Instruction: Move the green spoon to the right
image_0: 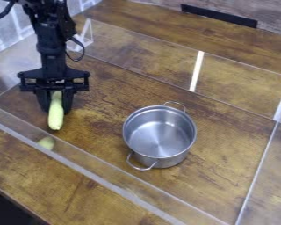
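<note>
The green spoon (56, 115) shows as a thick yellow-green handle at the left of the wooden table, pointing toward the camera; its silver bowl is hidden under the gripper. My black gripper (55, 98) points straight down over the spoon's far end, shut on the handle. The spoon's lower end sits at or just above the tabletop; I cannot tell which.
A round steel pot (161, 134) with side handles stands empty to the right of the spoon. Clear acrylic walls (199, 70) fence the work area, and the front wall (108, 185) runs close below the spoon and shows a faint yellow reflection of it.
</note>
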Controlling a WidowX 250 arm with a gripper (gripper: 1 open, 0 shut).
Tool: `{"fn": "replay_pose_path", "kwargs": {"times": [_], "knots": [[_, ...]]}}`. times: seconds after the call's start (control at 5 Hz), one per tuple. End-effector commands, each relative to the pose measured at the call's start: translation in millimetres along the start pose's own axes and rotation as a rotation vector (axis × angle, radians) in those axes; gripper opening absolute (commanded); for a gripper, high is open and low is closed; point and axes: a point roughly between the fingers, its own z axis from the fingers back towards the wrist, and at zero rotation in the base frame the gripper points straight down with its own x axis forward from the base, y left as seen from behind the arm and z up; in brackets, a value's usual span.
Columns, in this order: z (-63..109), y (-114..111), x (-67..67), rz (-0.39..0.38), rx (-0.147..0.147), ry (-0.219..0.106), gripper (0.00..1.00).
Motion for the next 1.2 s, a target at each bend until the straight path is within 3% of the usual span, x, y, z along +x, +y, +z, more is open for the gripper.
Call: {"fn": "replay_pose_path", "kwargs": {"times": [0.0, 0.6, 0.8, 1.0], "knots": [[51.5, -5, 10.5, -0.086, -0.04, -0.118, 0.0], [97.6, -16, 5.0, -0.302, -0.107, -0.141, 0.0], [102.7, -25, -0.3, -0.362, -0.119, -0.145, 0.0], [86.7, -38, 3.8, -0.369, -0.124, -0.146, 0.0]]}}
